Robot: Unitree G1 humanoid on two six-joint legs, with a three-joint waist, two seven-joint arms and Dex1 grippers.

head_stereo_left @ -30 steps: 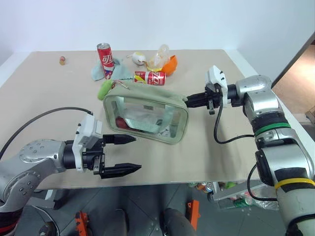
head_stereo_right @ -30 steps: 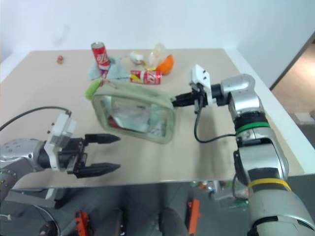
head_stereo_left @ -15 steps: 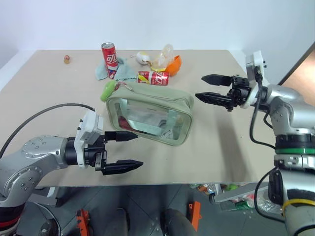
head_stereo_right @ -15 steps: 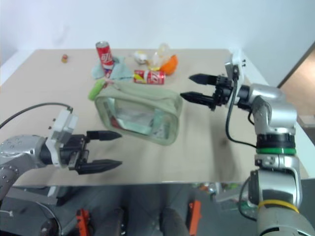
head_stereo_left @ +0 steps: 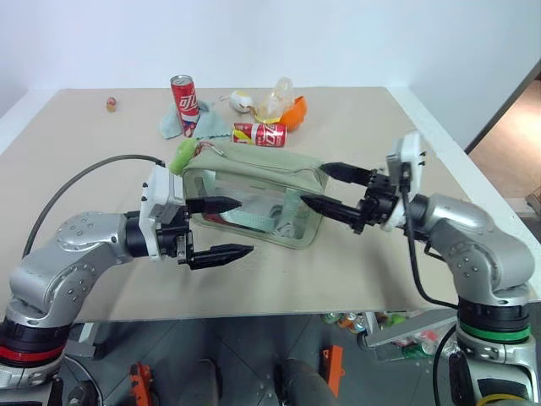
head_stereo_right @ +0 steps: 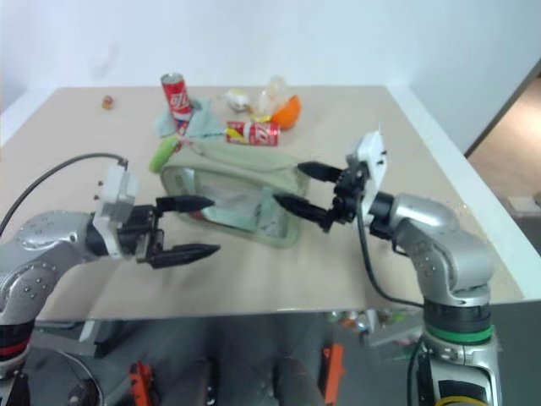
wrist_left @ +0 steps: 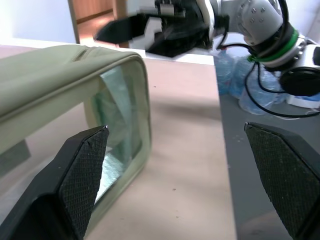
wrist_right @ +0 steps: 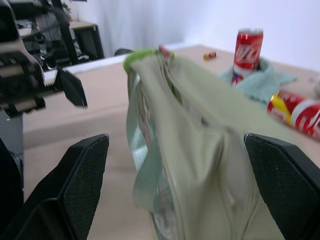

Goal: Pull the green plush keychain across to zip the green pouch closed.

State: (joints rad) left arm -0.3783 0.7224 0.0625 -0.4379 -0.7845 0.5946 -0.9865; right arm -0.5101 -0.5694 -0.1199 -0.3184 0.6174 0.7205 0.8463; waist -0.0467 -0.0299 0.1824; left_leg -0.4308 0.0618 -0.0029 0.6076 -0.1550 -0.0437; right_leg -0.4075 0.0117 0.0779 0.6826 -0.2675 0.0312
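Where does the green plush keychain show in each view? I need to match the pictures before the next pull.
Left eye: keychain at the pouch's far left corner, below the upright can.
Right eye: same corner, left of the lying can.
Left wrist: I can't find it.
Right wrist: lime tuft at the pouch's far end.
Shared landmark: the upright can.

A: Where does the green pouch (head_stereo_left: 254,196) sit?
B: Mid-table (head_stereo_left: 76,161), with the green plush keychain (head_stereo_left: 182,156) at its far left corner.

A: And the grippers?
B: The left gripper (head_stereo_left: 221,228) is at the pouch's near left side, the right gripper (head_stereo_left: 336,188) just off its right end; they point toward each other.

A: Behind the pouch?
B: A lying can (head_stereo_left: 258,134) just behind it; farther back left an upright can (head_stereo_left: 183,96) on a cloth (head_stereo_left: 174,124)
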